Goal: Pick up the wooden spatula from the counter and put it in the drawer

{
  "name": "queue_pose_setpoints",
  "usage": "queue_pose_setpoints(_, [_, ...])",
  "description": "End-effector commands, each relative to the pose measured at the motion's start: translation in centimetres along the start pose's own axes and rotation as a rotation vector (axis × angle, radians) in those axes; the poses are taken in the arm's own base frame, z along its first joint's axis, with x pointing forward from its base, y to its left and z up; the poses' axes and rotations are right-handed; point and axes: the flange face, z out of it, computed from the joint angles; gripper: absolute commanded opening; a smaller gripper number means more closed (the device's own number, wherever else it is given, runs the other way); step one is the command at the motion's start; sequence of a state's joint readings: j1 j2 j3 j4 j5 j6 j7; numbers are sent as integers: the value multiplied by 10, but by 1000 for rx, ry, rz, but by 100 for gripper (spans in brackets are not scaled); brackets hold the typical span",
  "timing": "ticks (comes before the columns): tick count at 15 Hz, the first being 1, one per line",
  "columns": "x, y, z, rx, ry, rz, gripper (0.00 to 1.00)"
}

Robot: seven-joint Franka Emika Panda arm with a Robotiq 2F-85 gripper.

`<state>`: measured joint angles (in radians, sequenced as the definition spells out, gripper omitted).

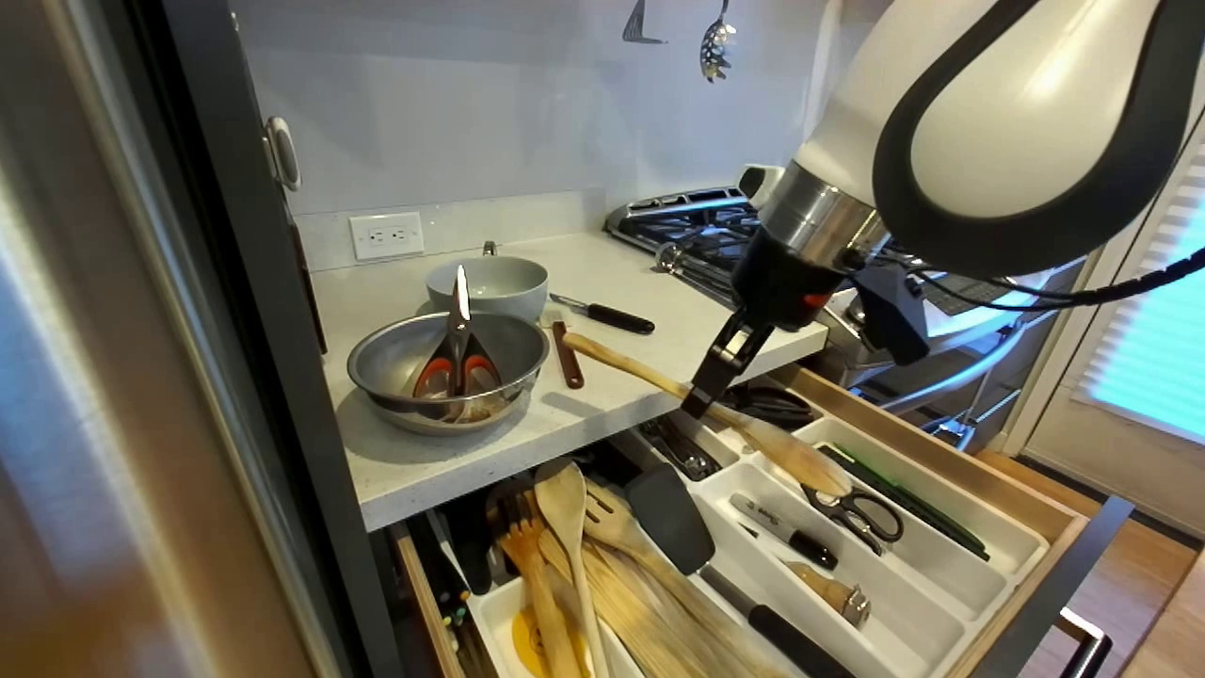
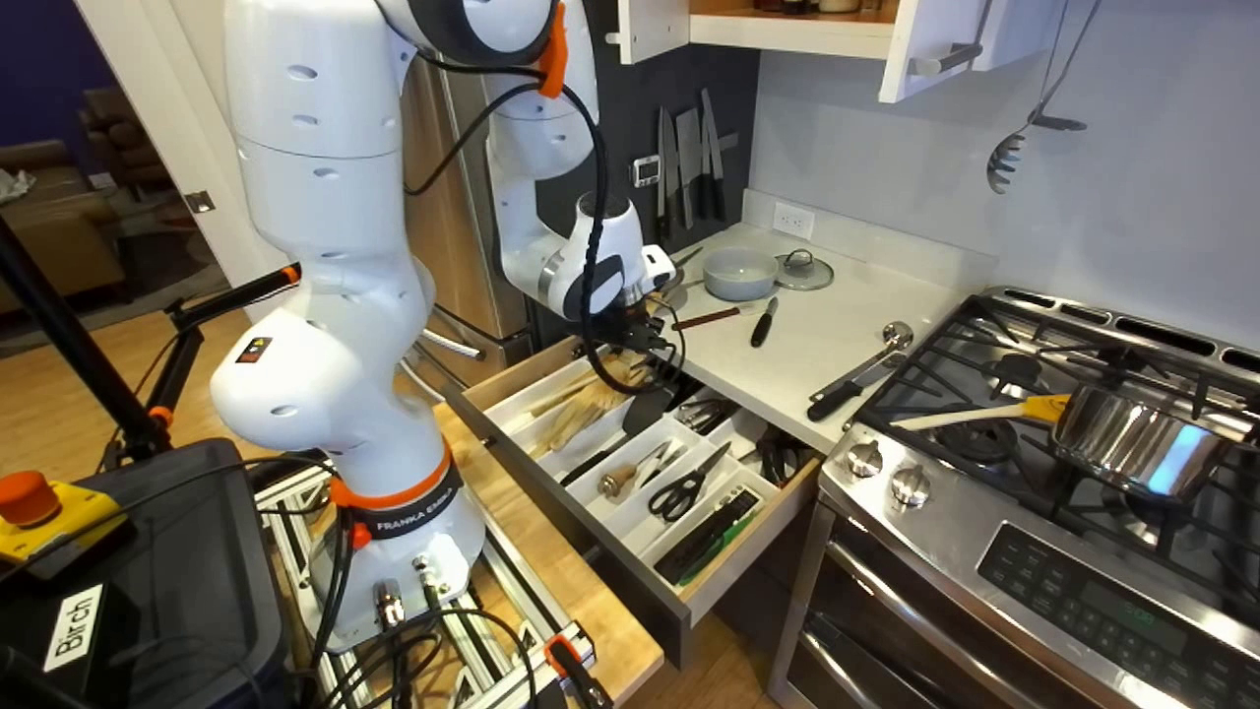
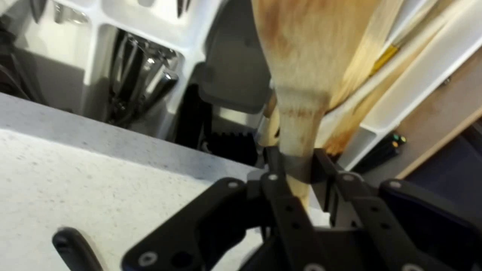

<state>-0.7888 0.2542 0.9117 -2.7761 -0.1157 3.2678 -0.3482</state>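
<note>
The tool (image 3: 297,165) is grasping the wooden spatula (image 1: 753,435), whose blade (image 1: 798,461) is overhanging the drawer (image 1: 941,452) beyond the front edge of the worktop (image 1: 508,447).

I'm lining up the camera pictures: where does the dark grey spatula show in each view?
In an exterior view: dark grey spatula, lower picture, right of centre.
In an exterior view: dark grey spatula, just below centre.
Wrist view: dark grey spatula, upper middle, left of the wooden spatula.
Shared landmark: the counter, its front edge bordering the open drawer.
</note>
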Motion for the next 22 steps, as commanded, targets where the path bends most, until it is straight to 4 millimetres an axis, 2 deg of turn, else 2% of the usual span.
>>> queue_pose_setpoints(1, [-17, 36, -12, -55, -136, -112, 6])
queue_pose_setpoints(3, [-25, 50, -10, -39, -182, -197, 6])
queue_pose_setpoints(5, [-30, 57, -11, -54, -202, -189, 6])
queue_pose_setpoints(10, [-58, 66, -4, -17, -217, -503, 6])
queue_pose_setpoints(12, [-73, 65, 1, 14, -211, -615, 6])
queue_pose_setpoints(14, [-86, 50, 15, 92, -193, -679, 6])
queue_pose_setpoints(17, [-86, 33, 27, 123, -213, -433, 6])
queue_pose_setpoints(18, [-78, 20, 29, 119, -212, -375, 6])
queue_pose_setpoints(22, [-69, -17, 45, 143, -257, -161, 6])
